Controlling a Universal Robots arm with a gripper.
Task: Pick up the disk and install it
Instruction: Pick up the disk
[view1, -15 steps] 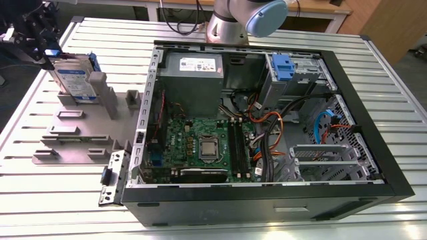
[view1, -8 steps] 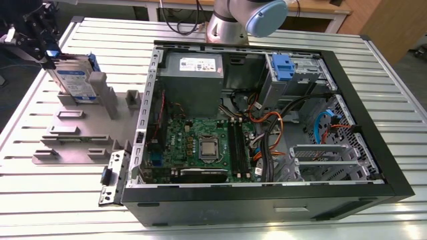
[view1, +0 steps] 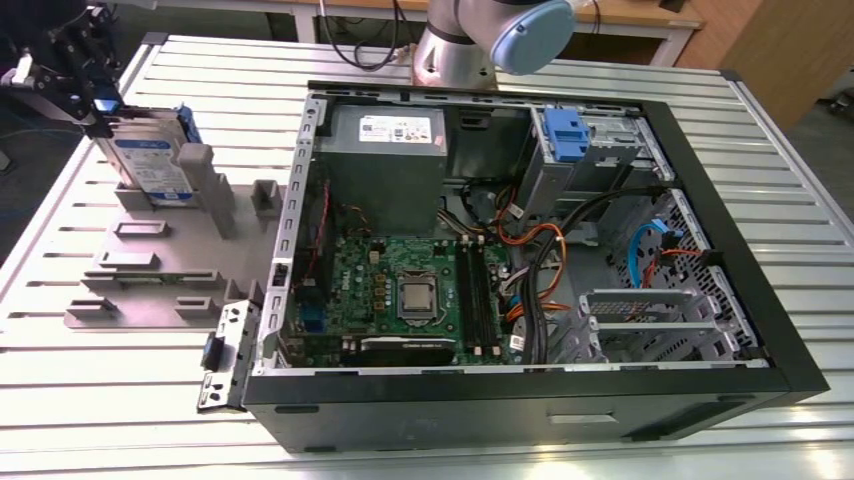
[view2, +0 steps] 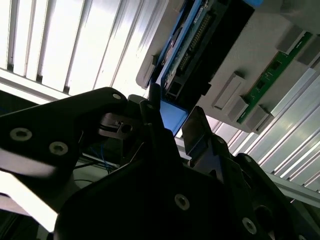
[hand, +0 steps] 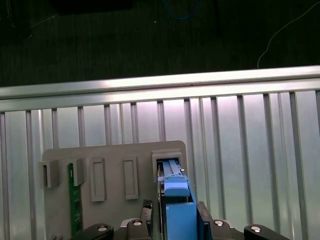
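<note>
Disk (view1: 144, 160), a flat silver drive framed in blue plastic, stands upright in the grey slotted holder block (view1: 147, 270) on the ribbed aluminium worktop (view1: 107, 400) (beside the open black computer case (view1: 534, 400)). Black gripper (view1: 114, 120) points downward at the exterior view's left, jaws pinching the disk's upper blue edge.

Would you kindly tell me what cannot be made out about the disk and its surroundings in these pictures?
Lower end of the disk: exterior view, hidden behind the grey holder block and its posts.
The disk's label face: first wrist view, seen edge-on, near end covered by the gripper.
Arm: exterior view, cut off by the top edge.
Inside of the bay behind the blue latch: exterior view, hidden by its metal cage.
</note>
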